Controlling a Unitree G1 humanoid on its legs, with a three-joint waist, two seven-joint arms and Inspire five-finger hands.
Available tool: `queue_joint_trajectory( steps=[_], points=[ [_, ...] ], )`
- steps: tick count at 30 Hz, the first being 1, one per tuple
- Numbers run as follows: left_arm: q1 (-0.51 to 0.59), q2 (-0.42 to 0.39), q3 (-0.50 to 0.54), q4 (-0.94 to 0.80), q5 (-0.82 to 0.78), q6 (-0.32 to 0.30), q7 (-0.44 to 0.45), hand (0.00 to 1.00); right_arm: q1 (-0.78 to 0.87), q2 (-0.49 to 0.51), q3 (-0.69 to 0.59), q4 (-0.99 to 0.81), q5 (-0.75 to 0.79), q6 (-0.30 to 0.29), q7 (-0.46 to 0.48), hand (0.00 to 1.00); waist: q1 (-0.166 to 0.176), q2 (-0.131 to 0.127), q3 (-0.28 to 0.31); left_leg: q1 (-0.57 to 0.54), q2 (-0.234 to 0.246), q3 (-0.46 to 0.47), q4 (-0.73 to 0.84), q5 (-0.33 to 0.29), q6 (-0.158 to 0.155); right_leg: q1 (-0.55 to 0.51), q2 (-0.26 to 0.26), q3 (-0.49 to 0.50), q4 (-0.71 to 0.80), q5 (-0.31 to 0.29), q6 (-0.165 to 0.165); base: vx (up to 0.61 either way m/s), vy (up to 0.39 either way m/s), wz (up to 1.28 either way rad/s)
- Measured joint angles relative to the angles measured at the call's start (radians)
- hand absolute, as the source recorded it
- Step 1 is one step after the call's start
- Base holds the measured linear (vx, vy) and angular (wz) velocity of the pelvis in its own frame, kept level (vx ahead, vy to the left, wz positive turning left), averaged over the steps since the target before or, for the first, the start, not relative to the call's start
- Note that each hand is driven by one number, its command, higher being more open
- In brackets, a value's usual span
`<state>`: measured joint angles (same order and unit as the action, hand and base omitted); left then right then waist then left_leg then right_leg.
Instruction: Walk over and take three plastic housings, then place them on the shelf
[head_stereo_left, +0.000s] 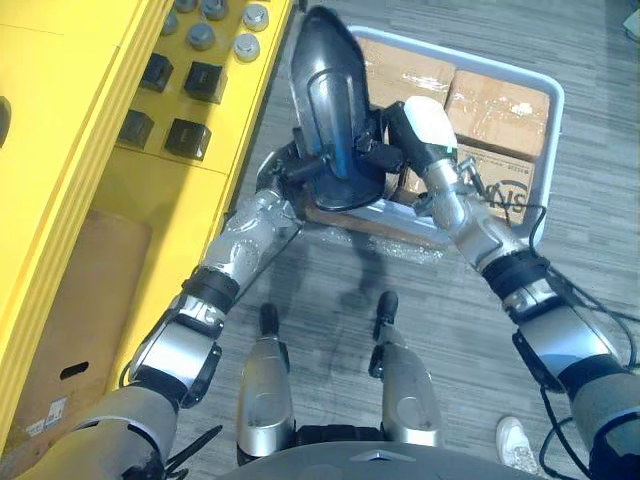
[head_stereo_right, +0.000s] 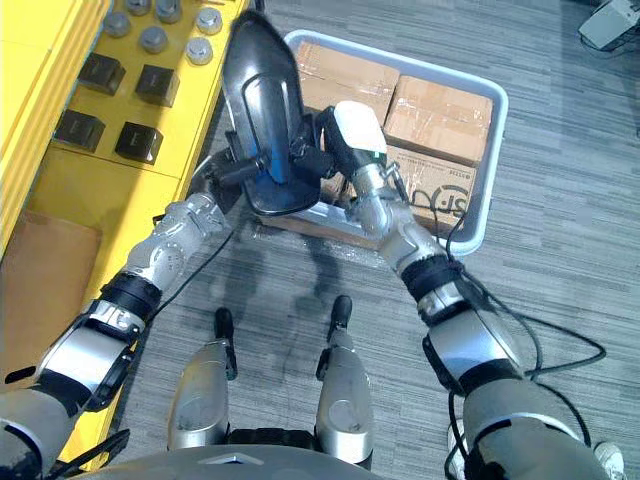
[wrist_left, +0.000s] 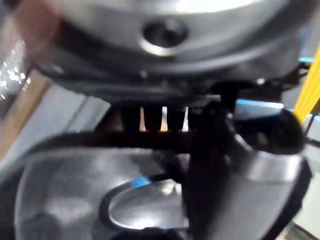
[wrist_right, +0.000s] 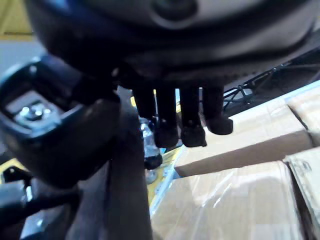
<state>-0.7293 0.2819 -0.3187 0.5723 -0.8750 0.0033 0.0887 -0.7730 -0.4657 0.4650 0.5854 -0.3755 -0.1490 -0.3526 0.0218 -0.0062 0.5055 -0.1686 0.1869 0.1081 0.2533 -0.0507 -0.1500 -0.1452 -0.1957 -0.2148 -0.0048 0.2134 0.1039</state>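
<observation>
I have the dark, glossy housing (head_stereo_left: 330, 90) up between both my hands, standing on end with its narrow tip pointing away from me; my left hand (head_stereo_left: 285, 168) is clasped on its lower left edge, the thumb (wrist_left: 215, 150) laid across the shiny face, and my right hand (head_stereo_left: 425, 125) (the one with the white cover on its back) is closed on its lower right side, its fingers (wrist_right: 180, 127) curled at the tips. The housing hangs over the near left corner of a pale bin (head_stereo_left: 553, 100) on the floor; inside the bin lie brown cardboard boxes (head_stereo_left: 500, 105), packed side by side and wrapped in clear film. To my left runs the yellow shelf (head_stereo_left: 90, 90); on it sit black blocks (head_stereo_left: 203, 80) and, further along, a cluster of grey round caps (head_stereo_left: 246, 47). Lower down on that side stands a big carton (head_stereo_left: 80, 300); a person's white shoe (head_stereo_left: 517, 440) shows on the floor by my right arm.
</observation>
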Motion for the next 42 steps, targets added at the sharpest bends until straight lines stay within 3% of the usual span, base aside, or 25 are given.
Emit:
queue_joint_trajectory(
  steps=[4, 5, 9, 17, 21, 23, 25, 29, 34, 39, 42],
  points=[
    [0.085, -0.011, -0.003, -0.074, 0.006, -0.078, 0.009, 0.0, 0.119, 0.048, -0.064, -0.136, 0.015, 0.007, -0.031, 0.0, -0.014, -0.013, -0.008, 0.022, 0.0, 0.008, 0.003, -0.011, 0.001, 0.028, 0.001, 0.0, -0.021, 0.001, 0.001, 0.02, 0.022, -0.05],
    [0.129, -0.009, -0.006, -0.102, 0.017, -0.109, 0.004, 0.0, 0.172, 0.072, -0.068, -0.176, 0.03, 0.008, -0.038, 1.0, -0.026, -0.033, -0.019, 0.026, 0.001, 0.009, -0.002, -0.012, 0.0, 0.035, 0.003, 0.0, -0.031, 0.002, 0.002, 0.0, 0.0, 0.0],
    [0.238, -0.03, -0.021, -0.147, 0.021, -0.139, -0.009, 0.0, 0.317, 0.126, -0.102, -0.254, 0.059, 0.005, -0.053, 1.0, -0.028, -0.059, -0.044, 0.075, 0.0, 0.026, -0.026, -0.021, 0.0, 0.076, 0.004, 0.001, -0.053, 0.002, 0.004, 0.06, 0.021, -0.05],
    [0.471, -0.084, 0.024, -0.282, 0.106, -0.195, -0.006, 0.0, 0.544, 0.197, -0.098, -0.363, 0.248, -0.092, -0.081, 1.0, -0.019, -0.058, -0.131, 0.122, 0.0, 0.04, -0.049, -0.034, 0.001, 0.116, 0.005, 0.0, -0.072, -0.004, 0.004, 0.04, 0.017, -0.03],
    [0.571, -0.108, 0.102, -0.311, 0.306, -0.227, 0.091, 0.0, 0.671, 0.199, -0.083, -0.509, 0.375, -0.192, -0.051, 1.0, -0.016, -0.04, -0.215, 0.131, 0.0, 0.045, -0.051, -0.045, 0.007, 0.12, 0.005, 0.001, -0.073, -0.01, 0.003, 0.01, 0.01, -0.04],
    [0.617, -0.11, 0.132, -0.319, 0.438, -0.235, 0.16, 0.0, 0.701, 0.2, -0.107, -0.555, 0.467, -0.229, 0.01, 1.0, -0.014, -0.032, -0.235, 0.15, 0.0, 0.049, -0.061, -0.045, 0.006, 0.131, 0.005, 0.001, -0.073, -0.014, 0.004, -0.01, 0.007, -0.04],
    [0.691, -0.117, 0.17, -0.35, 0.606, -0.242, 0.269, 0.0, 0.756, 0.199, -0.164, -0.581, 0.638, -0.268, 0.158, 1.0, -0.012, -0.029, -0.268, 0.157, 0.0, 0.051, -0.073, -0.044, 0.006, 0.13, 0.005, 0.0, -0.073, -0.018, 0.004, 0.0, 0.0, -0.02],
    [0.767, -0.136, 0.224, -0.397, 0.752, -0.255, 0.415, 0.0, 0.86, 0.209, -0.229, -0.591, 0.749, -0.319, 0.216, 1.0, -0.005, -0.023, -0.293, 0.164, 0.0, 0.053, -0.085, -0.039, 0.003, 0.13, 0.005, -0.001, -0.073, -0.023, 0.0, 0.0, 0.0, 0.0],
    [0.841, -0.179, 0.3, -0.462, 0.804, -0.327, 0.516, 0.0, 1.024, 0.285, -0.344, -0.587, 0.795, -0.318, 0.232, 1.0, -0.016, -0.017, -0.325, 0.179, 0.0, 0.066, -0.101, -0.035, -0.003, 0.13, 0.005, 0.004, -0.073, -0.024, -0.001, 0.01, 0.009, -0.06],
    [0.908, -0.21, 0.338, -0.579, 0.723, -0.418, 0.513, 0.0, 1.119, 0.314, -0.42, -0.503, 0.795, -0.292, 0.237, 1.0, -0.029, -0.014, -0.344, 0.195, -0.001, 0.083, -0.11, -0.037, -0.003, 0.131, 0.006, 0.016, -0.073, -0.032, -0.006, 0.0, 0.014, -0.08],
    [0.941, -0.217, 0.347, -0.645, 0.718, -0.438, 0.511, 0.0, 1.122, 0.314, -0.428, -0.43, 0.795, -0.269, 0.243, 1.0, -0.027, -0.004, -0.353, 0.194, -0.001, 0.078, -0.119, -0.035, 0.001, 0.132, 0.005, 0.009, -0.074, -0.036, -0.004, -0.01, 0.002, 0.05]
  ],
)
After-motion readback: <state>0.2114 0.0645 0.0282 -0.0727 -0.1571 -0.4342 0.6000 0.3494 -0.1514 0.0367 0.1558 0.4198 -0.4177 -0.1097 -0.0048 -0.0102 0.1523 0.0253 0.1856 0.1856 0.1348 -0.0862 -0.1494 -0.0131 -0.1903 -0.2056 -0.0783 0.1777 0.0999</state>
